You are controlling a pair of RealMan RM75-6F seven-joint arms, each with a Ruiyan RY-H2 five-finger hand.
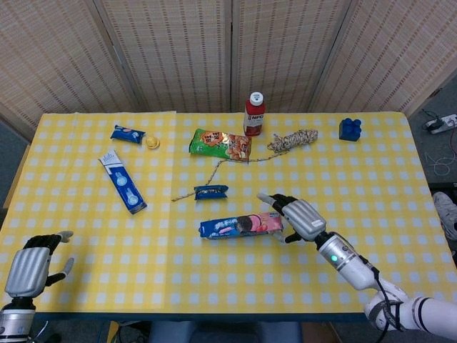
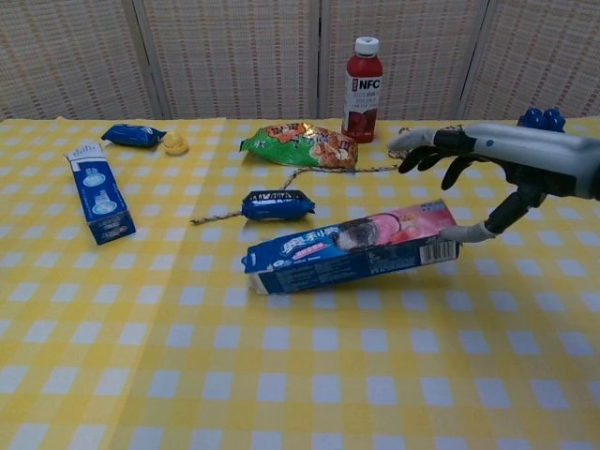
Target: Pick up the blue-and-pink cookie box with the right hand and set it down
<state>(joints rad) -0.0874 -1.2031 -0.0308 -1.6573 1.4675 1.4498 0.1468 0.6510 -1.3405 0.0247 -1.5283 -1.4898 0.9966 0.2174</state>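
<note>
The cookie box (image 1: 241, 226) (image 2: 352, 247) lies flat mid-table, at 6 o'clock of a small blue packet (image 1: 211, 191). The right hand (image 1: 298, 218) (image 2: 497, 159), at its 3 o'clock end, has fingers spread, holding nothing.

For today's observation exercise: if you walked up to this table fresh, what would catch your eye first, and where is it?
The blue-and-pink cookie box lies lengthwise near the middle of the yellow checked table, with the right hand at its pink end, fingers spread above it. Behind stands a red juice bottle at the far edge, beside a green snack bag. The left hand rests at the near left corner.
</note>
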